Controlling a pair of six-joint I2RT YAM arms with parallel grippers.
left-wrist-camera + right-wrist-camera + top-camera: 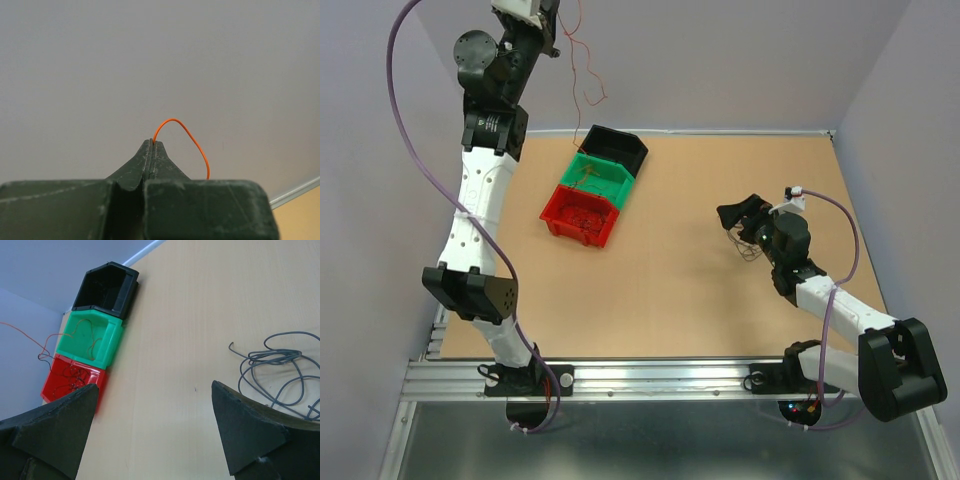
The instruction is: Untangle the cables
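Tan, smooth tabletop (720, 300), matte lilac walls (740, 60). My left gripper (151, 143) is clamped on a hair-thin orange cable (185, 131) that arches past its tips. My right gripper (155, 386) gapes beside a loose grey wire coil (272, 358).

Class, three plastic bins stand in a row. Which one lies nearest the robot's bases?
The red bin, at the near end of the row; the green bin sits in the middle and the black bin at the far end.

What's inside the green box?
A few thin brownish wires curl on the floor of the green box. The wall facing the right wrist camera covers a strip of that floor.
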